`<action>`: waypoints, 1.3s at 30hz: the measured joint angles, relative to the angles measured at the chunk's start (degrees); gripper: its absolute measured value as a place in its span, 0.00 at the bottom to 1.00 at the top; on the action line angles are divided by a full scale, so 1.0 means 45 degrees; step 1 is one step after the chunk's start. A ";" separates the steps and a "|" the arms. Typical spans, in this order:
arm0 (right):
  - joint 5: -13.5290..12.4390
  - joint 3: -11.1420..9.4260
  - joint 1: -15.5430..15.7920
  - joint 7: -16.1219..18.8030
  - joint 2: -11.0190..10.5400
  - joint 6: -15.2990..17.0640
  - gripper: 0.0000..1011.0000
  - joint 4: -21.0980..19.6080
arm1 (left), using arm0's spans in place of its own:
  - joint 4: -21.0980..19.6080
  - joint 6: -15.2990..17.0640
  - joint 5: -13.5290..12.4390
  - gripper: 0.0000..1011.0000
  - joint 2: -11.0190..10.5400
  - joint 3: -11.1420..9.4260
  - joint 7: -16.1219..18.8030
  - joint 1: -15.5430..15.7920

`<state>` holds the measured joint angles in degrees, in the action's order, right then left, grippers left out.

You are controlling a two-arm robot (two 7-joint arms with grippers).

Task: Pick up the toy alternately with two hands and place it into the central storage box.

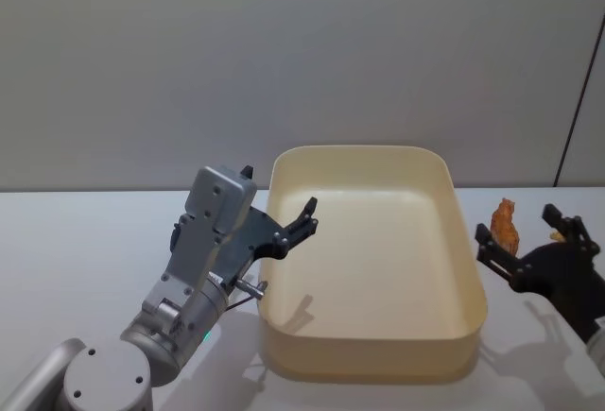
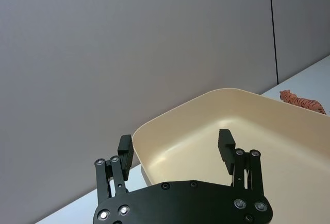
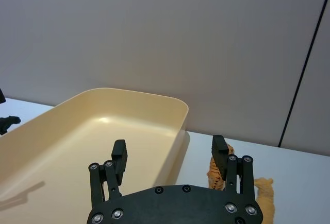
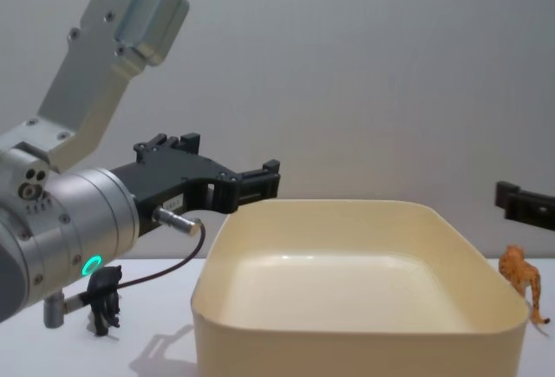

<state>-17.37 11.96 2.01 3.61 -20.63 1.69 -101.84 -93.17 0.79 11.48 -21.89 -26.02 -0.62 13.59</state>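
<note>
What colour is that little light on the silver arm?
The light glows green; the chest view shows it best.

My head camera looks down from above my jaws, chest camera level across the surface (image 1: pixel 76 241), wrist cameras close behind them; all share the central storage box (image 1: pixel 364 150).

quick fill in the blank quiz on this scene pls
The storage box holds ____ toys. The left gripper hangs at the box's left rim, fingers ____. The right gripper hangs open near the ____ tiger. The black animal figure stands on the table, ____ of the box.
Missing: no; open; orange; left
</note>
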 joint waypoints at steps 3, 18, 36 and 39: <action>-0.0171 -0.0165 0.0186 -0.0083 -0.0221 -0.0032 0.99 -0.0125 | 0.0000 0.0000 0.0000 0.99 0.0000 0.0000 0.0000 0.0000; -0.0925 -0.0970 0.0929 -0.0638 -0.1152 0.0392 0.99 -0.0447 | 0.0000 0.0000 0.0000 0.99 0.0000 0.0000 0.0000 0.0000; -0.0206 -0.0756 -0.0346 -0.0574 -0.0646 0.2056 0.99 0.1334 | 0.0000 0.0000 0.0001 0.99 0.0000 0.0000 0.0000 0.0000; 0.0025 -0.0694 -0.0566 -0.0613 -0.0530 0.2154 0.99 0.1620 | 0.0000 0.0000 0.0000 0.99 0.0001 0.0000 0.0000 0.0000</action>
<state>-17.26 8.84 -0.54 0.85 -23.02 11.38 -94.55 -93.17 0.79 11.48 -21.89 -26.02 -0.62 13.59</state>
